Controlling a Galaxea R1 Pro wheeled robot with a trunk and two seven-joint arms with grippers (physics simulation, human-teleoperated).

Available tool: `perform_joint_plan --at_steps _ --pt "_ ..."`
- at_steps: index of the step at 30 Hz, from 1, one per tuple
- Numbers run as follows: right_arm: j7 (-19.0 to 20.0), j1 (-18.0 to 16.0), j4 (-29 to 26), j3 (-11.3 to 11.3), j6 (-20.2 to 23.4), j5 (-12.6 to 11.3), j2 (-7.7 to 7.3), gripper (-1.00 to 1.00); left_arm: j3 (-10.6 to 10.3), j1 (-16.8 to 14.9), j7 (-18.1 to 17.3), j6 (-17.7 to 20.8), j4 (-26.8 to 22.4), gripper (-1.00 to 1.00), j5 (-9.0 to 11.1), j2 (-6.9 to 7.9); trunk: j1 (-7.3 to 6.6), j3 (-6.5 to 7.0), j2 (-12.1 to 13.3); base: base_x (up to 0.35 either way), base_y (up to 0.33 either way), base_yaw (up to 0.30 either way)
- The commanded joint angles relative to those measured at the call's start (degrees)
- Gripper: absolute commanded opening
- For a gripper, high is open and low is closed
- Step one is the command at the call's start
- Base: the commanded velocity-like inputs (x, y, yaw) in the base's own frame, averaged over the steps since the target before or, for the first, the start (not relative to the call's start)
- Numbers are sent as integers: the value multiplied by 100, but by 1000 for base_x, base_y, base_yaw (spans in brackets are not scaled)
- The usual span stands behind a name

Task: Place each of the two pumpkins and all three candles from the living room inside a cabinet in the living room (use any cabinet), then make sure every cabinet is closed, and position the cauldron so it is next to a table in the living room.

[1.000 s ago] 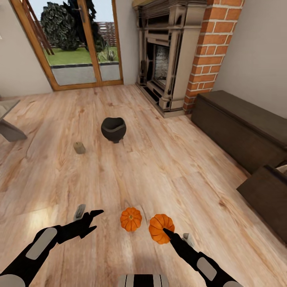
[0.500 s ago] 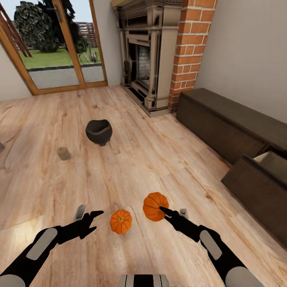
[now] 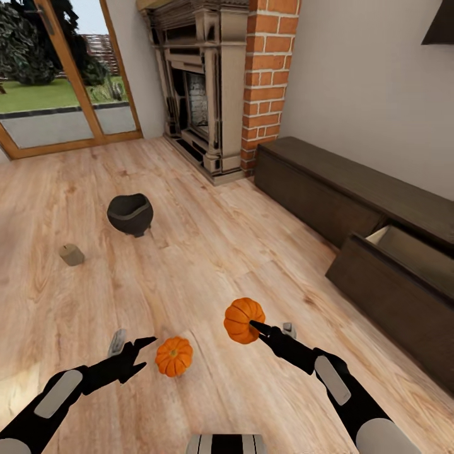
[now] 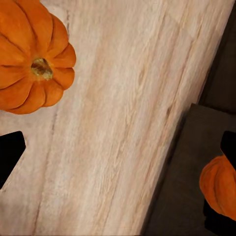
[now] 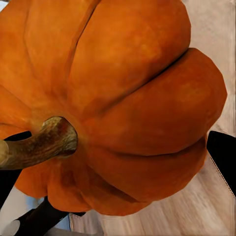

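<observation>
- The held pumpkin (image 3: 243, 320) sits at lower centre of the head view, clamped by the right gripper (image 3: 265, 328), raised off the floor; in the right wrist view its ribbed body (image 5: 118, 98) and yellowish stem (image 5: 39, 142) crowd between the dark fingers (image 5: 223, 152).
- The second pumpkin (image 3: 174, 356) lies on the floor at lower left of centre, just beside the left gripper (image 3: 129, 350), whose fingers are spread apart and hold nothing; the left wrist view has it stem-up (image 4: 34, 54).
- The cauldron (image 3: 130, 214) stands on the boards at mid-left, with a small beige candle (image 3: 72, 255) near it toward the left edge.
- The cabinet (image 3: 353, 195) runs along the right wall; its nearer drawer (image 3: 397, 284) is pulled out, pale inside.
- The wood floor (image 3: 239, 252) is pale planking with a glossy sheen.
- A stone fireplace (image 3: 195, 94) and brick column (image 3: 268, 69) fill the upper centre; a glazed door (image 3: 57, 94) to a garden is at upper left.
</observation>
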Motion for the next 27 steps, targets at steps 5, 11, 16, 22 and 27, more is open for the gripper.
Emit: perform_joint_plan --at_steps 5,11,16,22,27 --pt "-112 -4 -5 18 16 -51 -4 -100 5 -7 -620 -440 331 100 -219 252 -1 -4 -2 0 0 -96" --pt "-142 -4 -6 18 1 -56 -6 -100 18 -8 -873 -553 749 100 -255 311 -1 -4 -2 0 0 -9" --pt "-147 -4 -11 17 24 -59 3 -100 10 -17 -891 -566 813 100 -275 269 -1 -4 -2 0 0 0" --pt "-229 -4 -2 26 104 -57 9 -100 5 -26 -896 -577 824 100 -349 251 -1 -4 -2 0 0 0" --pt "-702 -4 -7 16 312 -51 -4 -100 9 -25 -903 -835 836 100 -343 253 -1 -4 -2 0 0 0"
